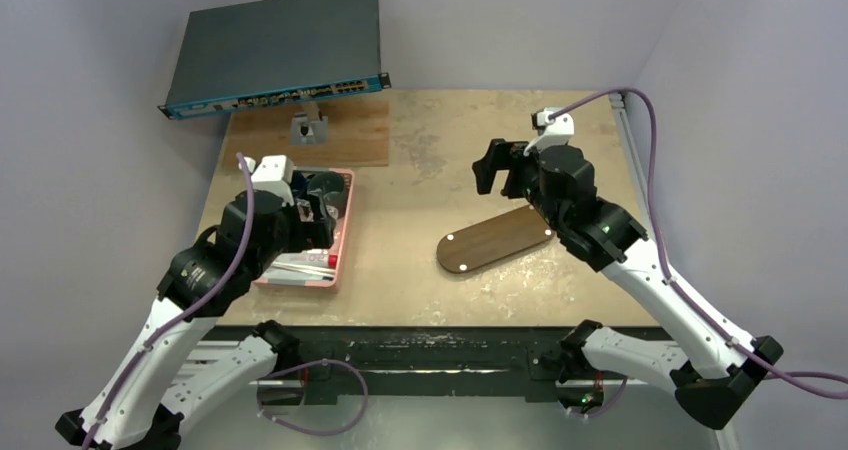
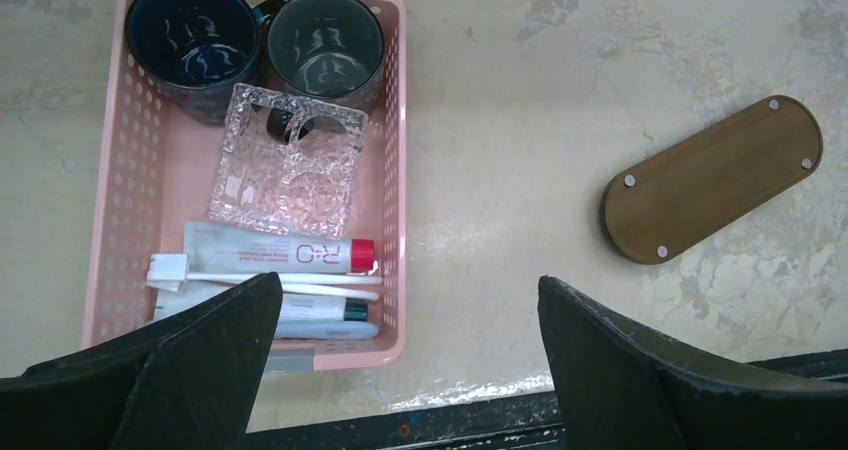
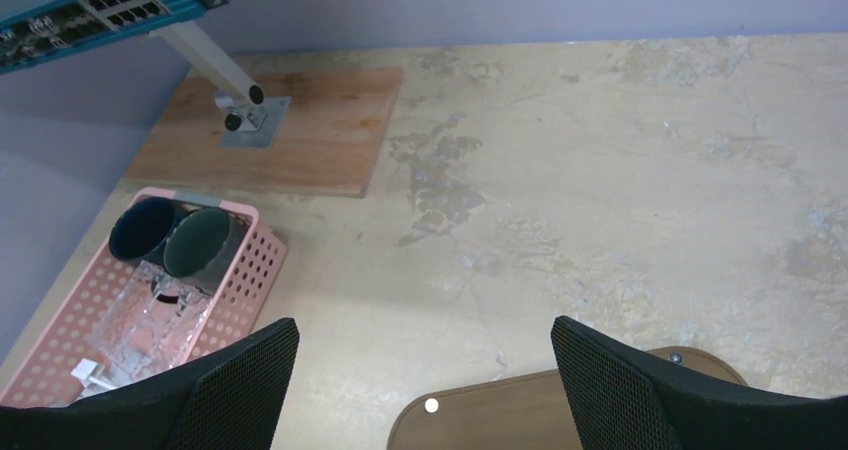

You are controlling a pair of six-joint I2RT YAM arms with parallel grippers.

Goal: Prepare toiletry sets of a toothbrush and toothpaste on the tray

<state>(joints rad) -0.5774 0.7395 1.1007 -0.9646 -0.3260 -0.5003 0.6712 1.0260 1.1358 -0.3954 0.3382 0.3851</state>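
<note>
**Q:** Where are the toothbrushes and toothpaste lying?
**A:** Two white toothbrushes [image 2: 330, 279] and two toothpaste tubes [image 2: 280, 253] are lying side by side at the near end of the pink basket [image 2: 393, 120], which is sitting by the worktop's left edge. Two mugs [image 2: 190, 40] and a glass holder [image 2: 288, 160] are filling its far end.

**Q:** And the tray?
**A:** The wooden tray [image 1: 495, 240] is lying toward the near edge, right of centre, well apart from the basket.

**Q:** The arms?
**A:** The left gripper [image 2: 408, 285] is hovering over the basket's near end, fingers spread wide, gripping nothing. The right gripper [image 3: 425, 325] is hanging just beyond the tray, likewise spread and empty.
</note>
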